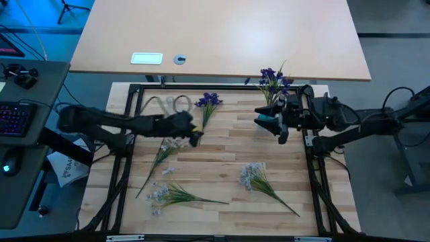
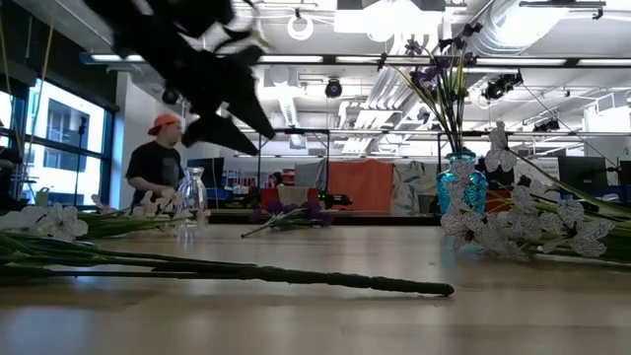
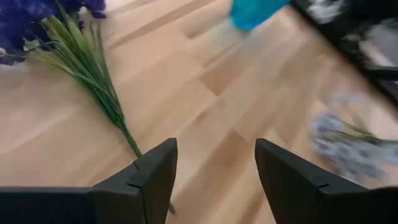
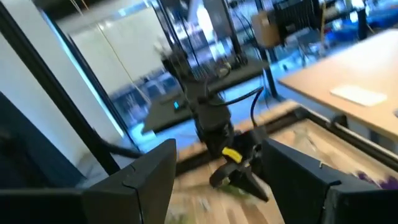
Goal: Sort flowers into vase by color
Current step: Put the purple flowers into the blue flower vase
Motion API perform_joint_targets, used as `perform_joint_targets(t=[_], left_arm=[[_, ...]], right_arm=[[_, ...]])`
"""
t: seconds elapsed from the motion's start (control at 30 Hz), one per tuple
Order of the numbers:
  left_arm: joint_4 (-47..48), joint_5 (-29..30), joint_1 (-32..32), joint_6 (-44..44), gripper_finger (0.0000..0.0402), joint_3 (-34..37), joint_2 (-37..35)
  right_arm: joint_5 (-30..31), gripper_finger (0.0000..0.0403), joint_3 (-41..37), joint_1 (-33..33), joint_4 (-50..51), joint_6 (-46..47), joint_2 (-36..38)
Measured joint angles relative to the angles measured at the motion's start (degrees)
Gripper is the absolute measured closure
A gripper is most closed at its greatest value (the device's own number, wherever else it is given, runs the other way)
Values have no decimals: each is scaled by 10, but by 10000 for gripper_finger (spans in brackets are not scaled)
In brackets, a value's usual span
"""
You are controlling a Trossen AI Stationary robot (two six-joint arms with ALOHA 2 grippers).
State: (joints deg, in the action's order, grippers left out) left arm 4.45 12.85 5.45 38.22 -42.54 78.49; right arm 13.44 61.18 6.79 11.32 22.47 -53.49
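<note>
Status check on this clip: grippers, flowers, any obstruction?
Left gripper open, empty, by loose dark purple flower sprig. Right gripper open, empty, beside blue glass vase holding one purple sprig. Three pale whitish-blue sprigs on table. No obstruction.

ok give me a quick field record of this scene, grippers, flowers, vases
left gripper: open, empty, over the table near the stem end of the loose purple flower
right gripper: open, empty, beside the blue vase
purple flower in vase: one sprig upright in the blue vase
loose purple flower: lying flat on the table, bloom toward the far edge
pale flowers: three lying flat, at and
clear vase: empty
background: a person beyond the table
</note>
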Motion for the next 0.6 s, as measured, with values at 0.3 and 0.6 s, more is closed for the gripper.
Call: perform_joint_targets(t=[0.3, 0.6], left_arm=[[168, 68, 68, -85, 199, -199, 187], [233, 2, 106, 8, 199, -231, 273]], right_arm=[[1, 171, 19, 0, 97, 4, 0], [22, 171, 19, 0, 118, 21, -1]])
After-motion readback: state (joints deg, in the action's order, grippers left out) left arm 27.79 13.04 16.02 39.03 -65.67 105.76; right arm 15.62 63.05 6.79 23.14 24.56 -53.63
